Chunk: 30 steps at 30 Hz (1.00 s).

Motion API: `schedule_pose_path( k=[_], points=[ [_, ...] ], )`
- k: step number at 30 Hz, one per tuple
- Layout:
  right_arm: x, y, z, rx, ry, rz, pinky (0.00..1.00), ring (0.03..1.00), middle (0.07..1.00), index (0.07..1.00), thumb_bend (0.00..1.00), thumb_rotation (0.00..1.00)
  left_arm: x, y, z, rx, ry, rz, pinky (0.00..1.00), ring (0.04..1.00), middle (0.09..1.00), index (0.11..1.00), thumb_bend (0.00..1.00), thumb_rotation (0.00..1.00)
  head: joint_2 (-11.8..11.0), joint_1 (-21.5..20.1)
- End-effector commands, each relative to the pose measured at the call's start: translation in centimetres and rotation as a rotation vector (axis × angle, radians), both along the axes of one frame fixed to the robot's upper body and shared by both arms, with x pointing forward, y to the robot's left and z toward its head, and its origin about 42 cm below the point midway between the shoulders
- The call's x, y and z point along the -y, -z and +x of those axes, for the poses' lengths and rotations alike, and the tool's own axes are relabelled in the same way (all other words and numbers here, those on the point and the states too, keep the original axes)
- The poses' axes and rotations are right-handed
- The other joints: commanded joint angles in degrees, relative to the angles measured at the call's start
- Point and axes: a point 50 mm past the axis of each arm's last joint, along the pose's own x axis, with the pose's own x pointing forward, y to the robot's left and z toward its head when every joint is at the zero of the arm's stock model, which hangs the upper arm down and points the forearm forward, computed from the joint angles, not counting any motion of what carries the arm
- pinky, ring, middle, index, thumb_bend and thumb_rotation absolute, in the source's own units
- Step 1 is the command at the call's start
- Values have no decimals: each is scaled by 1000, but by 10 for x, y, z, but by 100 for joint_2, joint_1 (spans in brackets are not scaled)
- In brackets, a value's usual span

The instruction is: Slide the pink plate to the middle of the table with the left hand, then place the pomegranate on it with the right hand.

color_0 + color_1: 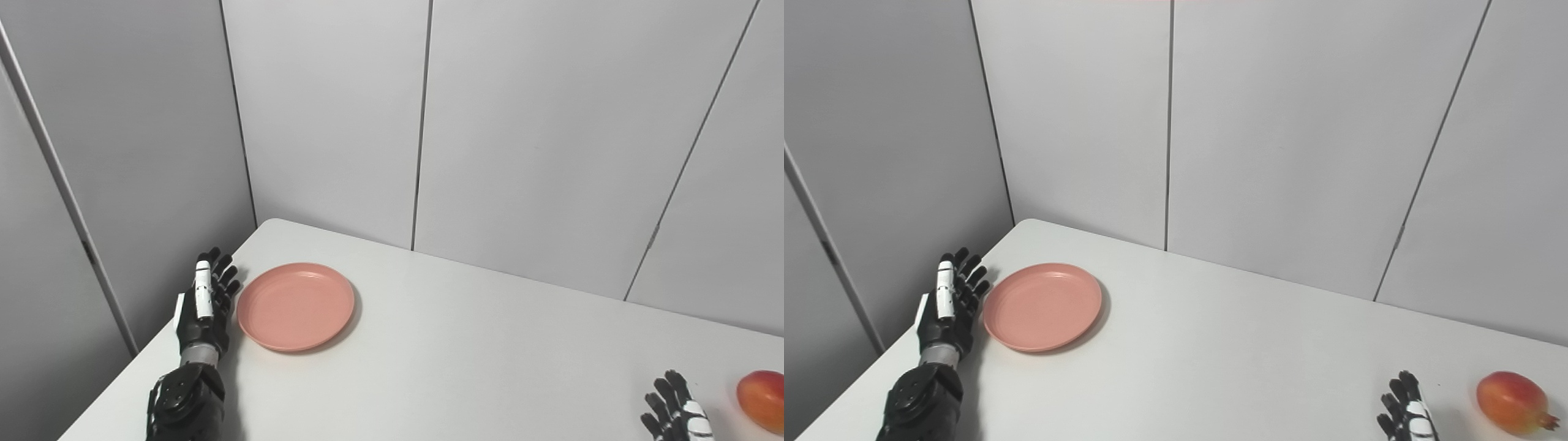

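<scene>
A pink plate (pixel 296 305) lies flat near the table's left edge, with nothing on it. My left hand (pixel 205 303) stands open just left of the plate, fingers straight and pointing away, close beside the rim. At the bottom right my right hand (pixel 1405 410) is open and only partly in view, holding nothing. A red-orange pomegranate (pixel 1513 402) rests on the table to the right of that hand, a short gap apart.
The white table (pixel 478 343) stands in a corner of grey wall panels (pixel 551 122). Its left edge runs just under my left forearm, and its rounded far corner is behind the plate.
</scene>
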Motion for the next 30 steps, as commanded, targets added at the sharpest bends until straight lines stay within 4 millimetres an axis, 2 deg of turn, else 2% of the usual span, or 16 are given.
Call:
schedule_pose_path(
  k=[1,7,12,21,26,30],
  points=[
    [0,-17,4,67,-10,-4,1000,1000,1000,1000,132,1000,9,-2,9,-2,43,-2,914,915,915,895,366,1000,7,-12],
    [-1,-18,3,66,-11,0,1000,1000,1000,1000,134,1000,19,2,14,-17,92,-6,931,930,934,930,350,1000,32,-23],
    [-2,-18,3,63,-9,2,1000,1000,1000,1000,136,1000,32,3,17,-22,122,-4,944,935,930,926,368,1000,53,-45],
    [-3,-19,3,67,-4,-4,1000,1000,1000,1000,141,1000,40,7,22,-46,165,6,955,942,941,915,361,1000,116,-134],
    [-5,-20,2,59,0,-6,1000,1000,1000,1000,143,1000,43,10,22,-44,205,1,977,955,952,920,400,1000,179,-218],
    [-5,-20,2,57,-1,-2,1000,1000,1000,1000,146,1000,53,6,23,-53,223,-1,979,957,954,932,376,1000,222,-282]
  ],
)
